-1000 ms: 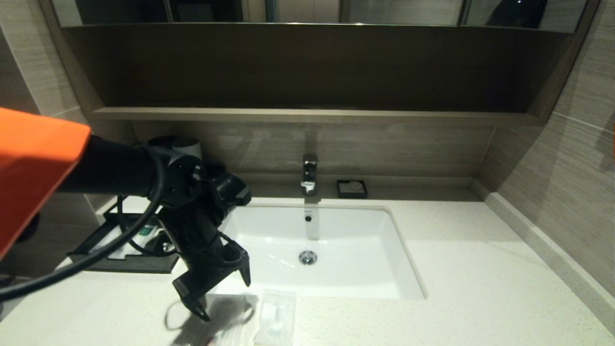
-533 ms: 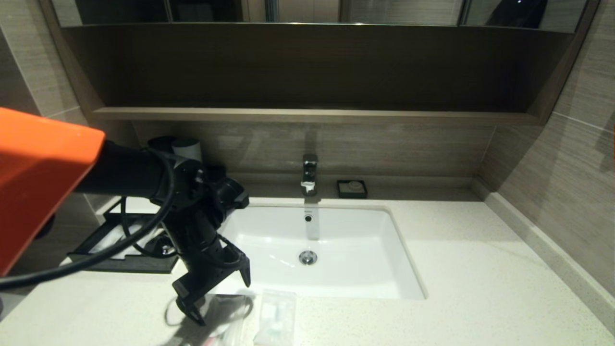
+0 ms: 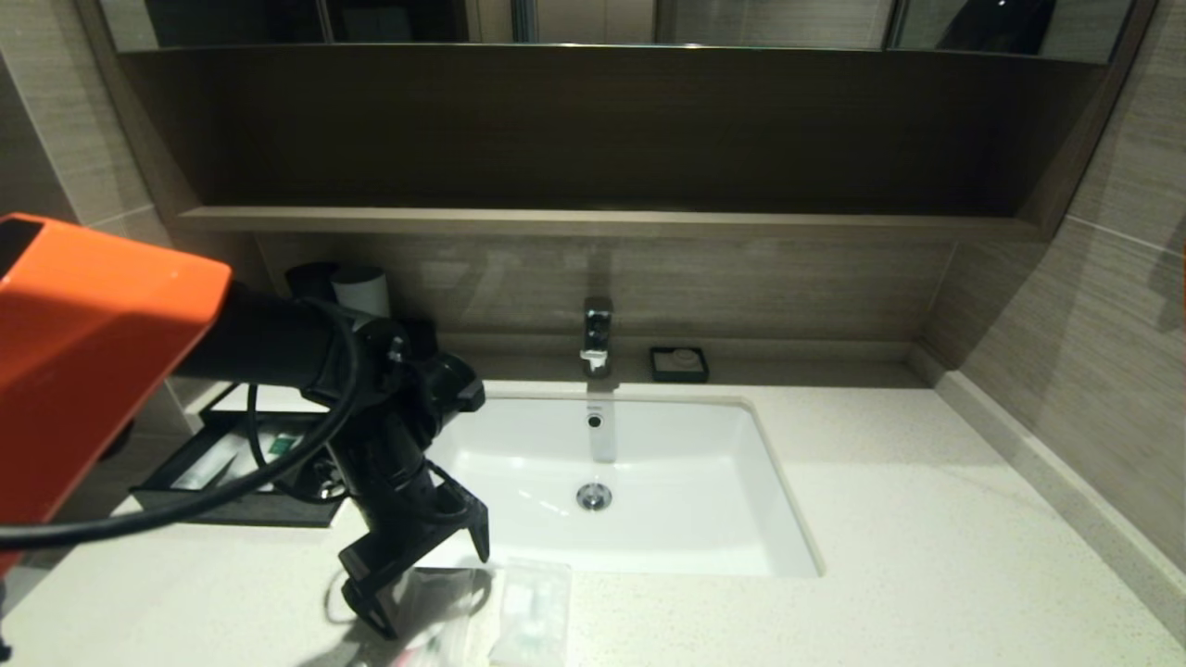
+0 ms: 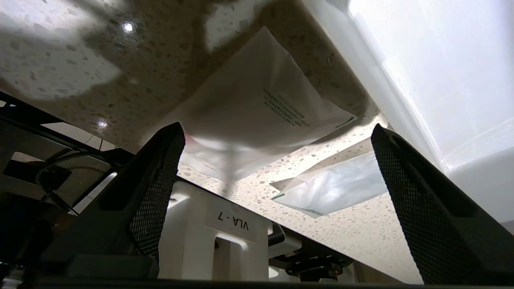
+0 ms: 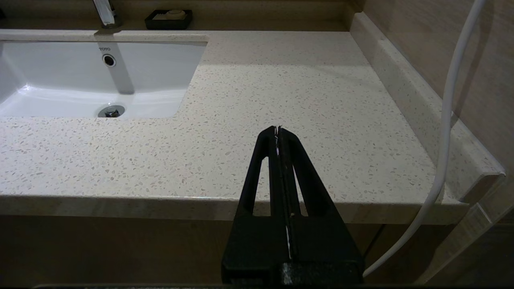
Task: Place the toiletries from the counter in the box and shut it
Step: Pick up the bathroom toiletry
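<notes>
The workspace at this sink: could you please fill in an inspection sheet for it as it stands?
Surface: speckled stone counter around a white sink basin.
Job's things: two clear flat packets lie at the counter's front edge; black box at the left holds a green-labelled packet.
Clutter: small black dish beside the tap; cups behind the left arm.
Grippers: left gripper open, above the packets, holding nothing; right gripper shut, empty, at the counter's front edge.
Cables: black cable loops along the left arm; white cable near the right wall.
Surroundings: wooden shelf, tiled walls.
</notes>
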You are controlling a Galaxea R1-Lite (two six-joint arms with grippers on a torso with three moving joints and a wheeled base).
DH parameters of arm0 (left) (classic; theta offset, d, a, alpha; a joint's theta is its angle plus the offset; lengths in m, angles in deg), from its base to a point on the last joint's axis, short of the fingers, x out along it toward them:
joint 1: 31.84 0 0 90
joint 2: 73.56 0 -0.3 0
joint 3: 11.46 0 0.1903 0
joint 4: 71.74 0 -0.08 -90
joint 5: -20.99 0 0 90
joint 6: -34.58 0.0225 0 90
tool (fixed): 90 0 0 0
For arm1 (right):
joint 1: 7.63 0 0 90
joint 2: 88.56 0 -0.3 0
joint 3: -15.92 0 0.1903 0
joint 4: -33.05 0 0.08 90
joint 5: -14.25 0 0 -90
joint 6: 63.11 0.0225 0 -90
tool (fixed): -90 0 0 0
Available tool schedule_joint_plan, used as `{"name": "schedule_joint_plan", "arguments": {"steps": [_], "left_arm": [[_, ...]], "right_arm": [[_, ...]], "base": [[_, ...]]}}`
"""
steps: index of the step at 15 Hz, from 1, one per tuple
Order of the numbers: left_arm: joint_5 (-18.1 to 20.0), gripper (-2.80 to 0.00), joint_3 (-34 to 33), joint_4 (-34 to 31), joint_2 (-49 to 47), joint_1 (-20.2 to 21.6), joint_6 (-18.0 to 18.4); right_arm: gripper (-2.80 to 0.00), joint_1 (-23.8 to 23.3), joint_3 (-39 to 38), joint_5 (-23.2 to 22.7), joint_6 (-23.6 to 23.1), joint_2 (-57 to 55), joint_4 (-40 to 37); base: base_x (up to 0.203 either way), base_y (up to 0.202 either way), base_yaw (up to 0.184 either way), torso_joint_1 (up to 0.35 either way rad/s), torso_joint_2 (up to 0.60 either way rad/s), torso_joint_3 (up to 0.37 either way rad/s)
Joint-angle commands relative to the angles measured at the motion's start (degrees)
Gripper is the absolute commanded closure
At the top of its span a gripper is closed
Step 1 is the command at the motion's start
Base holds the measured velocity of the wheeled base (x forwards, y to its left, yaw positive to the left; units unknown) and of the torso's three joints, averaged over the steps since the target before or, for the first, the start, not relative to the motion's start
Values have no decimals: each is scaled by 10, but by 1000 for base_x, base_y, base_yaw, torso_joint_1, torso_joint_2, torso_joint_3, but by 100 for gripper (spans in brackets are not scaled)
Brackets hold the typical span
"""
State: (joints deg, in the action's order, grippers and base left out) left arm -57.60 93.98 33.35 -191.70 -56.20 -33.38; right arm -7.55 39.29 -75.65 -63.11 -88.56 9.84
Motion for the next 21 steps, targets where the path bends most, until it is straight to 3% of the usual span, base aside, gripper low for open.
{"name": "schedule_joint_plan", "arguments": {"steps": [1,21], "left_arm": [[9,-280,-1,-3,-5,0,2],[5,-280,0,1,-22,1,4]], "right_arm": [[0,0,-1,0,0,0,0],[0,0,-1,0,0,1,0]], "base": [[0,0,0,0,0,0],[0,0,0,0,0,0]]}}
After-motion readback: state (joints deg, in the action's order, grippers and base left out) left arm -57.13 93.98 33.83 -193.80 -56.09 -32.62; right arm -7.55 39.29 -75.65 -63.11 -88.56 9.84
